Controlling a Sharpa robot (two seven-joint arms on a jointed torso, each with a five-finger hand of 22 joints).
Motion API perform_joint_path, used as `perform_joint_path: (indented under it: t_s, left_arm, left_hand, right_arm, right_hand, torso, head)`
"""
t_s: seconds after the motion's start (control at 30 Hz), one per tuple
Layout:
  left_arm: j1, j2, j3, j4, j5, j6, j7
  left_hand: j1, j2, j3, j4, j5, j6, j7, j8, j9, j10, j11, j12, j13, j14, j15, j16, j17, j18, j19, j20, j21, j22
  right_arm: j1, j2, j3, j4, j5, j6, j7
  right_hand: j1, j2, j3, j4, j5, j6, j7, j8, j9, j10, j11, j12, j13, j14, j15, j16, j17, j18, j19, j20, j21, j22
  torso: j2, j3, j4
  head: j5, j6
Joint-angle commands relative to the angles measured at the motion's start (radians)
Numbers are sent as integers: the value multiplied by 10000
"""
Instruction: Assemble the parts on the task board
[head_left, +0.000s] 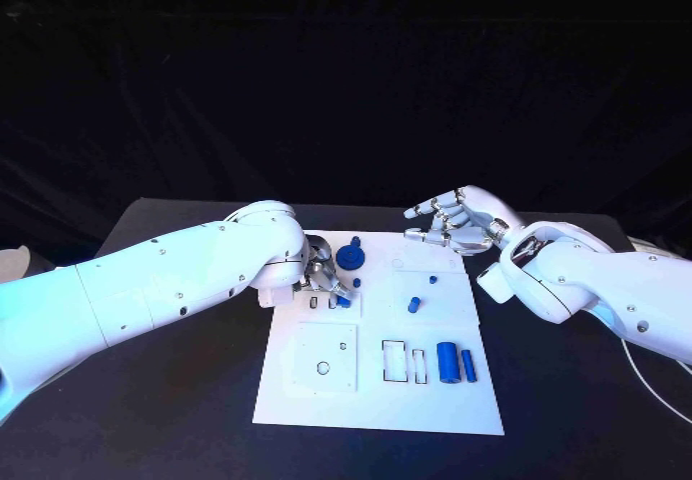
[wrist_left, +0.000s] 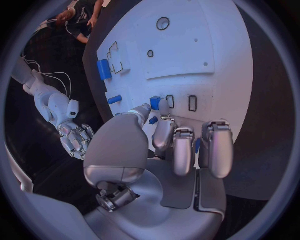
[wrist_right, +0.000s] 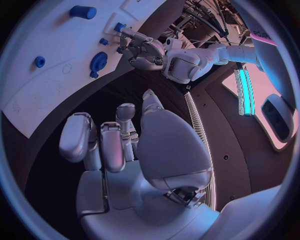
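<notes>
A black table (head_left: 173, 400) fills the lower part of the head view, its far edge running from about 9 o'clock to 3 o'clock across the middle. Behind it, from 10 through 12 to 2 o'clock, hangs a dark, creased black curtain (head_left: 346, 90). In the right wrist view, toward 3 o'clock, a long strip light (wrist_right: 244, 92) glows cyan with pink beside it, and toward 1 o'clock dark equipment stands, too blurred to identify.
</notes>
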Motion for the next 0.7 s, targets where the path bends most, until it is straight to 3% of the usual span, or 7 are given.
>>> perform_joint_path:
  t_s: [0.03,0.3,0.47,0.7]
  left_arm:
    - [3,11,2,1,-34,235,-721]
    - [4,-17,2,-23,-34,347,-732]
    - [4,-25,2,-25,-27,296,-727]
    - [4,-24,4,16,34,82,-668]
  left_hand:
    - [24,-103,168,-15,116,2,-56,-72,28,-10,-11,-31,8,1069,-67,31,2635,-103,662,-60,36,1735]
    - [319,-230,788,-126,390,-26,-82,-124,107,-22,-37,-58,6,1069,-89,31,2635,-102,659,-82,29,1738]
    - [329,-244,825,-130,401,-25,-82,-126,113,-21,-39,-57,8,1069,-91,31,2635,-106,665,-82,38,1752]
    - [-50,-369,844,12,385,64,-61,-112,174,32,-23,-13,53,1069,-82,31,2635,-114,682,-75,57,1790]
  right_arm:
    - [-12,9,-2,-1,-91,161,-2]
    - [-15,8,-5,5,-91,168,3]
    - [-16,13,-7,4,-91,167,0]
    - [-22,30,-11,-12,-185,197,-68]
  right_hand:
    - [23,79,-76,7,52,78,12,67,14,-71,-2,-42,-13,459,-11,-36,23,200,-92,-5,-39,-7]
    - [17,89,-88,12,64,94,8,73,17,-63,-5,-26,-11,461,-14,-38,25,200,-89,-7,-43,-11]
    - [15,93,-92,13,67,100,6,76,18,-63,-6,-28,-15,462,-15,-39,25,200,-87,-8,-43,-9]
    - [15,96,-94,13,68,104,5,77,19,-57,-7,-16,-9,464,-15,-36,30,198,-82,-8,-39,-1]
  torso:
    - [6,-1,0]
    - [7,-5,5]
    - [7,-5,4]
    - [12,-1,-3]
  head:
    - [2,-10]
    - [7,-31]
    - [-1,-33]
    - [1,-22]
